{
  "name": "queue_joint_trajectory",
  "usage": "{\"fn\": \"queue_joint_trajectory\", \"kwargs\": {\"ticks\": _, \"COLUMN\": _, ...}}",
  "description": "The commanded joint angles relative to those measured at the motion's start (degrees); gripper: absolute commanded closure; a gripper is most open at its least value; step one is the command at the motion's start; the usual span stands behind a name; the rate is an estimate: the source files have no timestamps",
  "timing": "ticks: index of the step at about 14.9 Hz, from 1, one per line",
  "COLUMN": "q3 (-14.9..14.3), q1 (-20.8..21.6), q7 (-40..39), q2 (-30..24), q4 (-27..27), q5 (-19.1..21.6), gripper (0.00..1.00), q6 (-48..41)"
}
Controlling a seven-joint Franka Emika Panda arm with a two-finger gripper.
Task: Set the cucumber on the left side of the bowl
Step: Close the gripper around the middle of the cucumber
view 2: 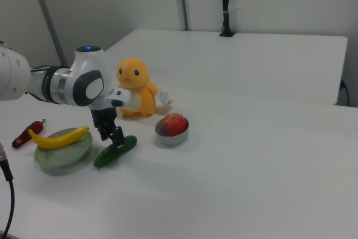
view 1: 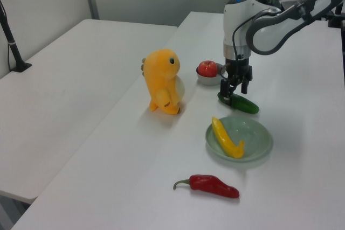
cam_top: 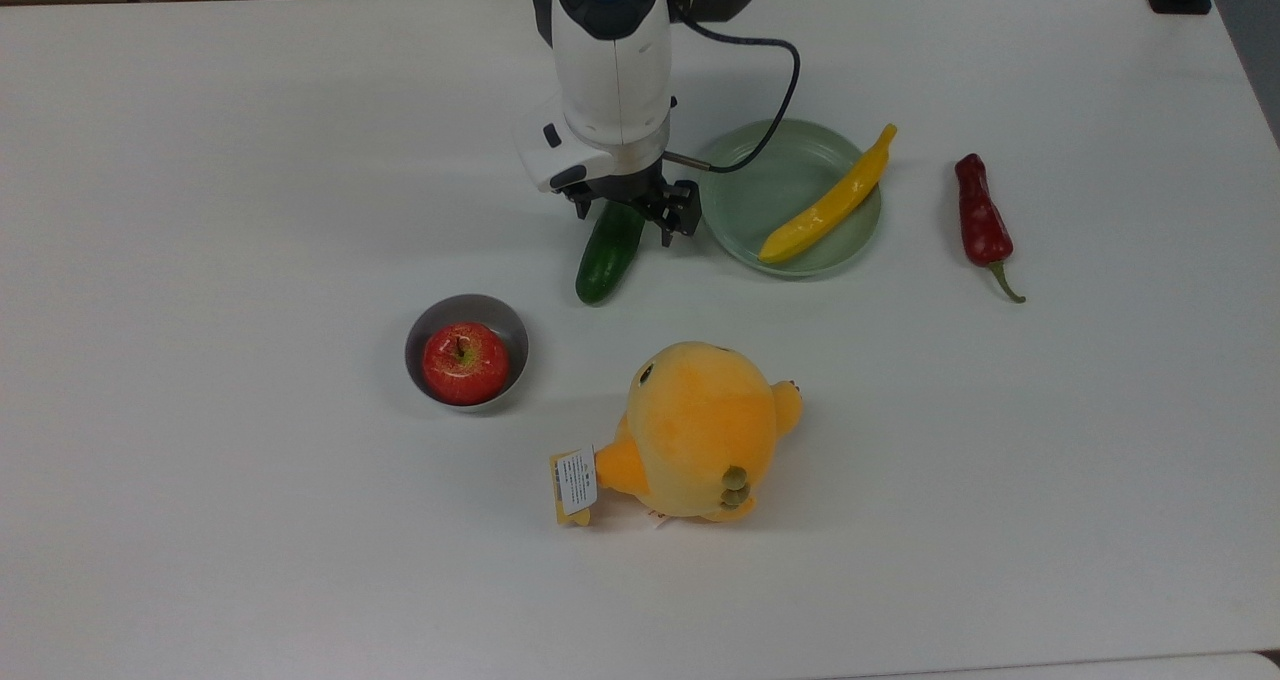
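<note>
**Cucumber's far end lost under the wrist**

From above, the gripper (cam_top: pixel 627 220) and white wrist cover the upper end of the cucumber (cam_top: pixel 606 260); whether the fingers touch it can't be told. The arm (view 2: pixel 33 82) runs off the right view's left edge. Behind the jaws, the apple (view 1: pixel 207 68) sits in the bowl (view 1: pixel 210 79).

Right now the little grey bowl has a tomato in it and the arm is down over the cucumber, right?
Not a tomato: the top view shows a red apple with a stem in the grey bowl. The gripper is indeed down over the cucumber.
</note>
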Motion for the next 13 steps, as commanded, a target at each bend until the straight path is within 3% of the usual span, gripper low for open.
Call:
{"fn": "queue_joint_trajectory", "kwargs": {"ticks": 1, "q3": 0.1, "q1": 0.3, "q7": 0.9, "q2": 1.8, "q4": -0.1, "q5": -1.7, "gripper": 0.00, "q6": 2.4}}
{"fn": "queue_joint_trajectory", "kwargs": {"ticks": 6, "q3": 0.5, "q1": -0.3, "q7": -2.9, "q2": 2.2, "q4": -0.2, "q5": -4.0, "gripper": 1.00, "q6": 2.0}}
{"fn": "queue_joint_trajectory", "kwargs": {"ticks": 13, "q3": 0.6, "q1": -0.3, "q7": -3.0, "q2": 2.2, "q4": -0.1, "q5": -4.0, "gripper": 1.00, "q6": 1.7}}
